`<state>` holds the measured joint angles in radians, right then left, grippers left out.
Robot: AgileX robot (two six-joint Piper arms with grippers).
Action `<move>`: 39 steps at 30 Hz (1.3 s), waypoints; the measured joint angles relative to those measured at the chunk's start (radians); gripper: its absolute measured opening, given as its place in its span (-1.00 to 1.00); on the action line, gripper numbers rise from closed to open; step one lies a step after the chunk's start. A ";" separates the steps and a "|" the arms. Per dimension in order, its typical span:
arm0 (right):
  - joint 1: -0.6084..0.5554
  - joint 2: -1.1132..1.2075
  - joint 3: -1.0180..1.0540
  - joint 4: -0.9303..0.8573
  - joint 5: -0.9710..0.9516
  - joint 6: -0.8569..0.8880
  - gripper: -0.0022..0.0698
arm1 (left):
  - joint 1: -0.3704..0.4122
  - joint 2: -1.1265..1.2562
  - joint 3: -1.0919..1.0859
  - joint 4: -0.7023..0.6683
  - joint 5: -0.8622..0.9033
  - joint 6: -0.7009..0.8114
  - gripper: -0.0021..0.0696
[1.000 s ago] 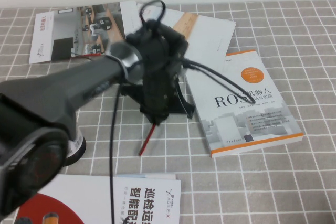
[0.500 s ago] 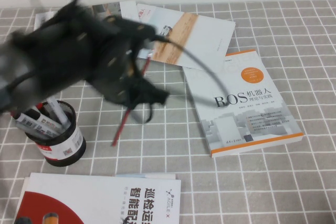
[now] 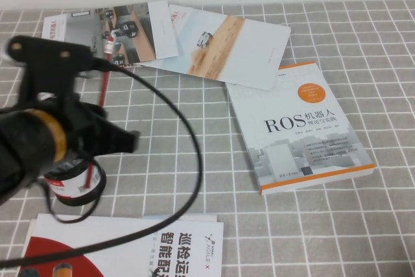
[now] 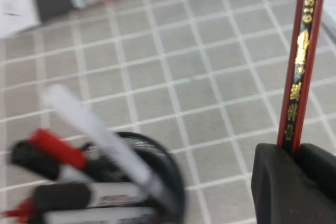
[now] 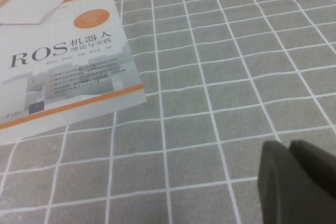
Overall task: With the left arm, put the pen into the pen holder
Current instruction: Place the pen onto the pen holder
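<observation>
Two fingers of your left gripper (image 4: 294, 153) are pinched tight on the pen (image 4: 302, 61), gripping it low on the shaft so the long dark red length stands nearly upright, which suits a drop into a cup. It hangs at the near left of the table, just above and beside the pen holder (image 3: 81, 186), whose mouth is already crowded: I count at least three markers (image 4: 94, 192) leaning inside, so you have limited free opening. Your right gripper (image 5: 296, 182) sits low over bare cloth at the right, its fingers pressed together on nothing. Outward lie one ROS book (image 3: 305, 128), two brochures (image 3: 194, 40) far and one near.
</observation>
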<state>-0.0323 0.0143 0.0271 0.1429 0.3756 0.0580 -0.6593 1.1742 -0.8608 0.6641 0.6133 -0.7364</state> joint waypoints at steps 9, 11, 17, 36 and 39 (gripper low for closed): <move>0.000 0.000 0.000 0.000 0.000 0.000 -0.98 | 0.087 -0.059 0.069 -0.037 -0.091 0.016 -0.88; 0.000 0.000 0.000 0.000 0.000 0.000 -0.98 | 0.140 -0.063 0.081 -0.162 -0.147 0.119 -0.88; 0.000 0.000 0.000 0.000 0.000 0.000 -0.98 | 0.289 -0.073 0.142 -0.428 -0.310 0.405 -0.88; 0.000 0.000 0.000 0.000 0.000 0.000 -0.98 | 0.413 -0.008 0.427 -0.566 -1.148 0.687 -0.88; 0.000 0.000 0.000 0.000 0.000 0.000 -0.98 | 0.413 0.028 0.437 -0.645 -1.173 0.712 -0.88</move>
<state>-0.0323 0.0143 0.0271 0.1429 0.3756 0.0580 -0.2458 1.2023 -0.4238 0.0186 -0.5592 -0.0239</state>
